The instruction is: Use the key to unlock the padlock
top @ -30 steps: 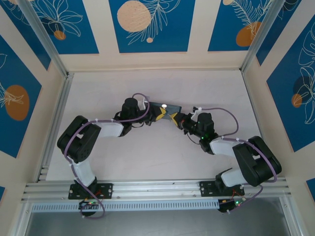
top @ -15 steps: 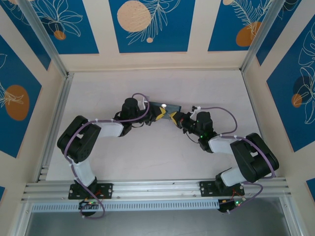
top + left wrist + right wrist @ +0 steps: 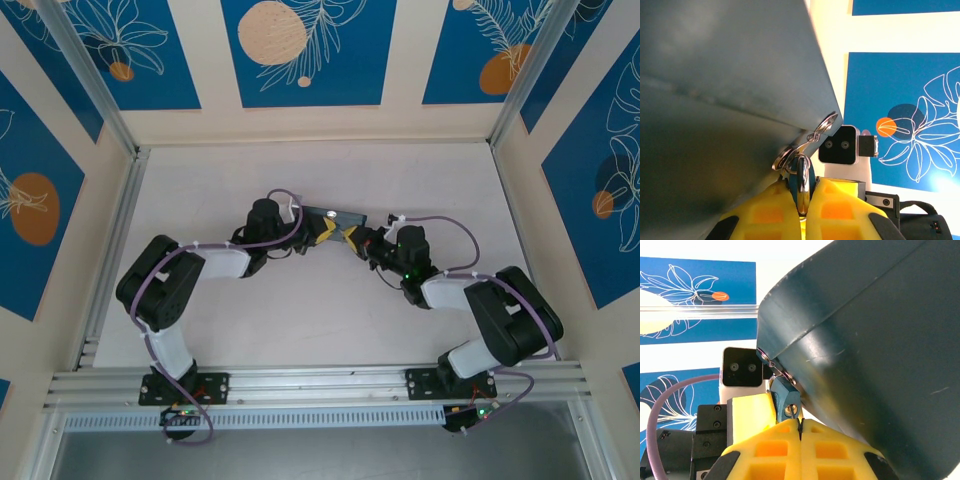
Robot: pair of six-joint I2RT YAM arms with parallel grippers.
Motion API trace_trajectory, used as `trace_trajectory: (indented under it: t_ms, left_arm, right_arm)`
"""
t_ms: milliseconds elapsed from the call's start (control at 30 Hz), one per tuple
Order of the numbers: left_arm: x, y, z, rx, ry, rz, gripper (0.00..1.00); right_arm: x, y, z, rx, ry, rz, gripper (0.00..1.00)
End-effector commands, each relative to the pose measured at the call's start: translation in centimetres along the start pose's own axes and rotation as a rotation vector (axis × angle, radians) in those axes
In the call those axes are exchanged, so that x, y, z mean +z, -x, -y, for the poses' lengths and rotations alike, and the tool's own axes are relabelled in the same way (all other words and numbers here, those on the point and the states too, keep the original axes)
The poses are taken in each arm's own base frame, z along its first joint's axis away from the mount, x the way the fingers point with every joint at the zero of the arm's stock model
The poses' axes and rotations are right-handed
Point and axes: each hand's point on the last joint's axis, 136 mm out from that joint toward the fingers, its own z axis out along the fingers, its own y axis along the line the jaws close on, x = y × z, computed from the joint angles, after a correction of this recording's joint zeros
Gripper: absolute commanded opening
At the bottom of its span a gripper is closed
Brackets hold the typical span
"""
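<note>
In the left wrist view, my left gripper is shut on the padlock, a small blue body with a silvery shackle. Its rings hang from the hasp of a dark grey box. From the right wrist view, my right gripper is shut on the thin grey key, whose tip sits in the keyhole of the padlock. From above, the left gripper and right gripper meet nose to nose just in front of the box.
The box stands at mid-table behind both grippers. Purple cables loop along the arms. Aluminium rails and patterned walls border the table on the left, back and right. White tabletop lies all around.
The right arm's elbow and wrist have shifted slightly left, toward the left gripper. Both grippers stay shut. The left arm has not moved.
</note>
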Motion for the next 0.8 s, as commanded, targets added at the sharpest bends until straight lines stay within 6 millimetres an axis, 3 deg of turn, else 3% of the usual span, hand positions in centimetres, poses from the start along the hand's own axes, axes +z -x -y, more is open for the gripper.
trace_trajectory:
  t_ms: [0, 267, 433, 600, 767]
  left_arm:
    - [-0.3, 0.3, 1.5, 0.026, -0.044, 0.005, 0.0]
    - [-0.4, 0.2, 1.8, 0.029, -0.05, 0.003, 0.0]
    - [-0.4, 0.0, 2.4, 0.024, -0.067, -0.008, 0.0]
    - [-0.6, -0.1, 3.3, 0.031, -0.085, -0.013, 0.0]
    - [-0.6, -0.2, 3.6, 0.032, -0.089, -0.02, 0.0]
  right_arm:
    - [0.7, -0.1, -1.0, -0.006, 0.03, -0.007, 0.0]
    - [1.1, 0.0, -0.4, -0.018, 0.013, -0.005, 0.0]
    - [1.2, 0.1, -0.2, -0.144, 0.001, -0.032, 0.0]
    - [1.0, 0.2, -1.3, -0.275, 0.055, -0.077, 0.0]
    - [1.2, 0.3, -1.9, -0.287, 0.071, -0.099, 0.0]
